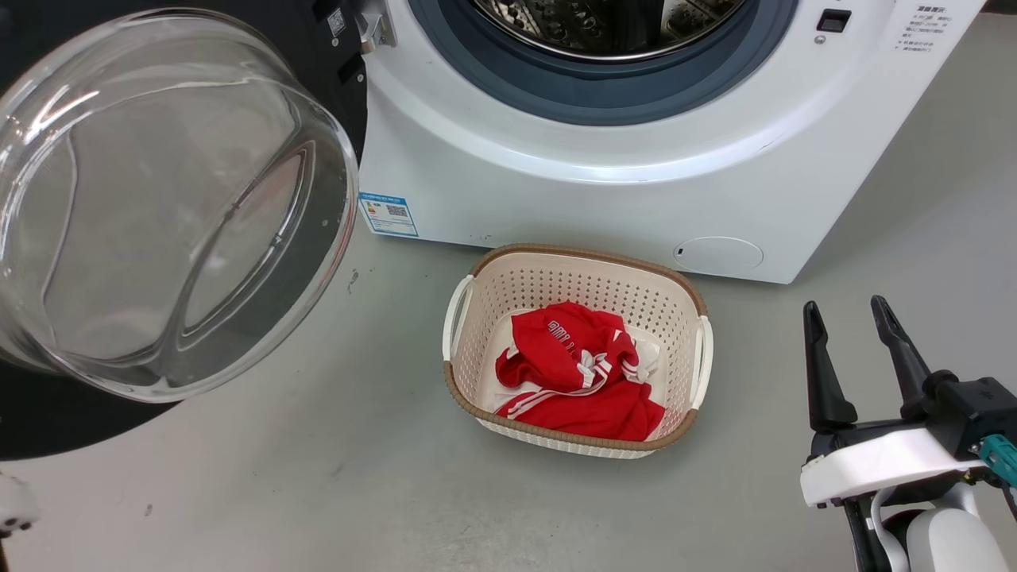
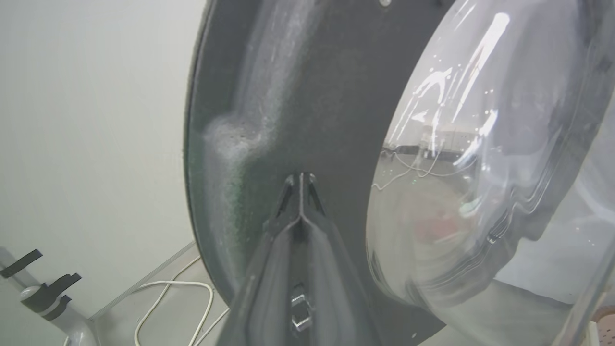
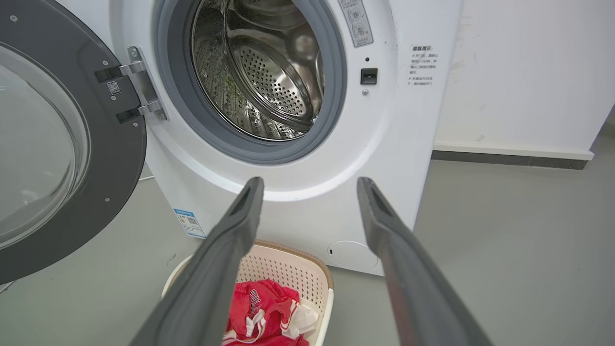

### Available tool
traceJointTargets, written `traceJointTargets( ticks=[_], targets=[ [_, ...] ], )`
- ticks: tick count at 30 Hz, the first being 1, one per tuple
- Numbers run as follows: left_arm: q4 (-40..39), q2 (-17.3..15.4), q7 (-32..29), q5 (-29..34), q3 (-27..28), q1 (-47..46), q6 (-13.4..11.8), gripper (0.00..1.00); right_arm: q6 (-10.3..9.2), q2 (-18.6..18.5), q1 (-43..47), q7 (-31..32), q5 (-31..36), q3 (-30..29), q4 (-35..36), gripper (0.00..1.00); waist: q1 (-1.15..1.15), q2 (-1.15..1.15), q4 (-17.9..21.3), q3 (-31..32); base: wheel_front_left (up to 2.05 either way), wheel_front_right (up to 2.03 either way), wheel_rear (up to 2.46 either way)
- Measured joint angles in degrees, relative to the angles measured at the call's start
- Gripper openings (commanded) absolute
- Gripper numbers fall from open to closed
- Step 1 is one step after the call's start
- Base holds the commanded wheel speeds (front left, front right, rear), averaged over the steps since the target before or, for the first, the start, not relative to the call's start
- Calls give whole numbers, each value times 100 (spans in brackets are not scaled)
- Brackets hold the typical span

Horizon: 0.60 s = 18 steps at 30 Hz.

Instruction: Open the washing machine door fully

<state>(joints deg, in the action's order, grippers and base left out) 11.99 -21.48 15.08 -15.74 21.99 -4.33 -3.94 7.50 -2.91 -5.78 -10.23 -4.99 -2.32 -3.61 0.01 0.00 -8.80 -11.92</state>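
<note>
The washing machine [image 1: 604, 183] stands at the back with its steel drum exposed. Its door [image 1: 167, 206] is swung out to the left on its hinge, the clear glass bowl bulging toward me. In the left wrist view my left gripper [image 2: 301, 180] is shut, its tips against the door's [image 2: 336, 96] black inner face, just left of the glass bowl. My right gripper [image 1: 850, 314] hangs open and empty at the lower right, clear of the machine. In the right wrist view its fingers [image 3: 310, 179] point at the machine's front [image 3: 384, 144], with the door [image 3: 57, 144] at the left.
A cream laundry basket [image 1: 588, 254] holding a red garment [image 1: 576, 373] sits on the grey floor just before the machine. A white cable [image 2: 168, 288] lies on the floor beyond the door. A white wall [image 3: 519, 72] runs to the machine's right.
</note>
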Motion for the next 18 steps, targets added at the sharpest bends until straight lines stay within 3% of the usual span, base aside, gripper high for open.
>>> traceJointTargets(
  ticks=[10, 13, 18],
  targets=[
    [401, -33, -1, 267, 378, -305, 194, 0, 1, -1, -18, -41, -47, 81, -111, 100, 0, 0, 82, 98, 0, 0, 0],
    [162, 147, -1, 412, 488, 24, 230, 0, 1, 0, -10, -88, -108, 119, -182, 100, 0, 0, 164, 213, 0, 0, 0],
    [-435, 793, -2, 624, 470, 696, 254, 0, 0, -1, 88, -134, -138, 140, -271, 100, 0, 0, 284, 443, 0, 0, 0]
  ],
)
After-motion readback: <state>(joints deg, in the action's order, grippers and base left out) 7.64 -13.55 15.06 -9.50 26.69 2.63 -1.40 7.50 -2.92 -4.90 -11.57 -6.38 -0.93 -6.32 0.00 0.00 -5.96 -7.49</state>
